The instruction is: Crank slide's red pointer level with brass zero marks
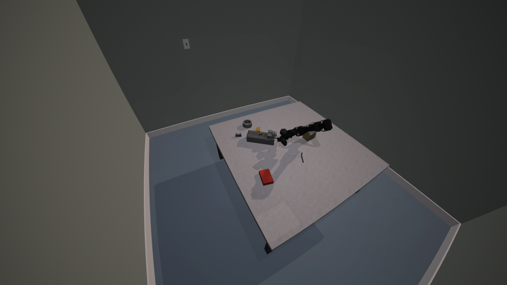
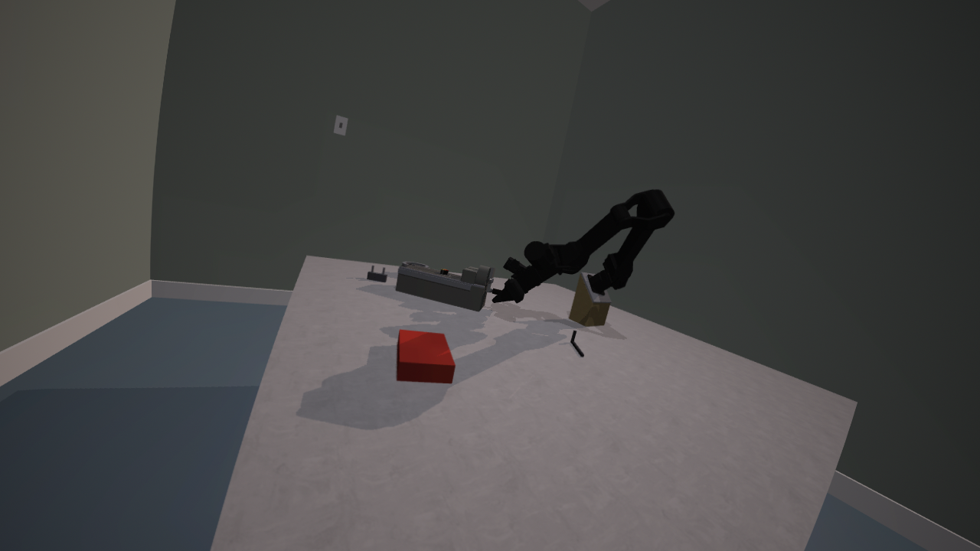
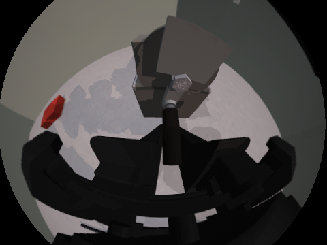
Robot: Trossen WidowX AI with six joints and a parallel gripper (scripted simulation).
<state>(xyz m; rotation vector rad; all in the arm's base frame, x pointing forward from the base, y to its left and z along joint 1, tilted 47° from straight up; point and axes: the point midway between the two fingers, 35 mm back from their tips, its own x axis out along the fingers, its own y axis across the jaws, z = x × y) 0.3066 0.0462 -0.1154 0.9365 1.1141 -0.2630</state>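
Note:
The grey machine (image 1: 260,140) (image 2: 438,288) (image 3: 151,105) stands on the table, with its crank end facing my arm. My gripper (image 1: 278,139) (image 2: 494,297) (image 3: 167,127) is shut on the crank's dark handle (image 3: 171,131), which stands between the two fingers in the wrist view. The handle joins a short crank arm below the pale hexagonal hub (image 3: 182,83). A small red-orange spot (image 1: 260,133) at the slide is seen on top of the machine in the top view. It is too small to tell pointer from brass marks. The wrist view does not show the pointer.
A red block (image 1: 266,176) (image 2: 424,353) (image 3: 54,109) lies on the near side. A hex key (image 1: 302,158) (image 2: 577,347) lies near the arm's base block (image 1: 309,137) (image 2: 586,308). Beyond the machine are a grey ring (image 1: 247,125) and a yellow block (image 1: 258,128). A two-pronged part (image 1: 238,135) (image 2: 377,276) sits past its far end.

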